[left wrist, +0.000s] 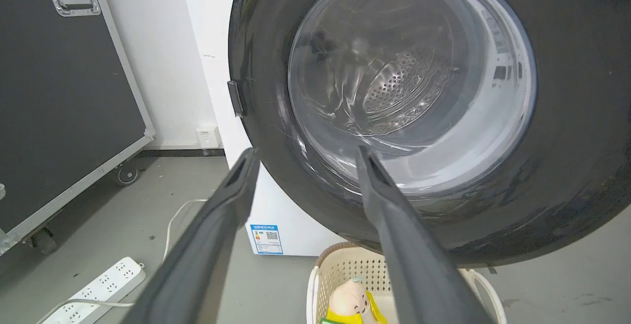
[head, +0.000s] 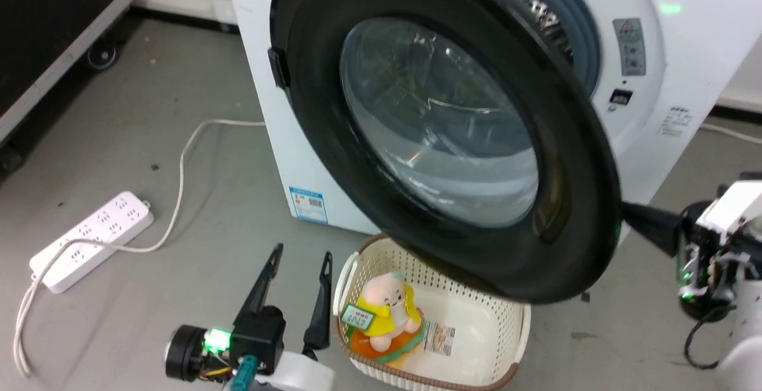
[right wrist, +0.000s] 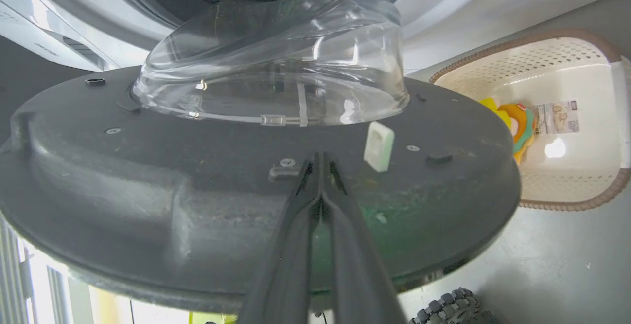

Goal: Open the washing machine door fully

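Glossy black washing machine door (head: 440, 135), white washing machine (head: 684, 58), cream perforated basket (head: 387, 257)

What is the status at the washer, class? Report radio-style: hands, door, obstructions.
Left hand open, touching nothing. Right hand shut, tips against inner face of washing machine door. Door partly open. Basket with plush toy beneath door's lower edge.

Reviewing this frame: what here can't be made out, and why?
- Head view: rim of the washing machine door hides the tips of the right gripper.
- Head view: the door also covers the far end of the basket.
- Head view: print on the blue label too small to read.
- Right wrist view: knobbly tyre cut off by the bottom edge.
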{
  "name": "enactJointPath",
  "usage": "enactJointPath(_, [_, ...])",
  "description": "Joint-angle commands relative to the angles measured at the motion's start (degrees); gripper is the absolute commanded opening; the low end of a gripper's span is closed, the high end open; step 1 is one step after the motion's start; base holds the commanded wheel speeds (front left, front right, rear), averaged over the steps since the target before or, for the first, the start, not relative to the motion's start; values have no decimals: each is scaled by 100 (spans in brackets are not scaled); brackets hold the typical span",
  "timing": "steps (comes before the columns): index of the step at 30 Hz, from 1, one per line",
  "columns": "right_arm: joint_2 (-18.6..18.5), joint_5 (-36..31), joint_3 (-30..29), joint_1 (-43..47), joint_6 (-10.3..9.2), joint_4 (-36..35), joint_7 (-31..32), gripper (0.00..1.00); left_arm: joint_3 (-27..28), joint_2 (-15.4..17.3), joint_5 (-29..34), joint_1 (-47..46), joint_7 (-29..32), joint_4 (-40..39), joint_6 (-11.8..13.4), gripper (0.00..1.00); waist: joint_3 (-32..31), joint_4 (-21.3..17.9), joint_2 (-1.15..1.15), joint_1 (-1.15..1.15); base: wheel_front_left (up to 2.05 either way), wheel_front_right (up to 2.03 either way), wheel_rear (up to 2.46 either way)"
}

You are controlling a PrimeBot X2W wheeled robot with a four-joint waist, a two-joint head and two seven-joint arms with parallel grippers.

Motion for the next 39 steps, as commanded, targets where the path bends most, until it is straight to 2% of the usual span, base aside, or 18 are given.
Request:
enactJointPath(1, [60, 186, 105, 157, 11, 63, 44, 0, -39, 13, 19, 101, -32, 31, -19, 100, -104, -9, 0, 2, 0, 0, 0])
enactJointPath(7, [62, 950, 759, 505, 11, 220, 46, 0, -92, 43, 22, 232, -32, 93, -70, 100, -277, 54, 0, 2, 0, 0, 0])
enactJointPath(16, [62, 2273, 2195, 1192, 11, 212, 57, 0, -201, 81, 41, 414, -32, 177, -139, 100, -437, 242, 0, 2, 0, 0, 0])
enactJointPath(28, [63, 4253, 4520, 2112, 11, -518, -537, 0, -339, 124, 43, 648, -32, 262, -195, 100, -566, 671, 0, 2, 0, 0, 0])
enactJointPath(34, [63, 4746, 5351, 2320, 11, -837, -1019, 0, -349, 153, 37, 699, -32, 269, -191, 100, -568, 810, 0, 2, 0, 0, 0])
enactJointPath(39, [57, 4739, 5512, 2336, 11, -893, -1327, 0, -317, 179, 12, 721, -32, 265, -177, 100, -580, 814, 0, 2, 0, 0, 0])
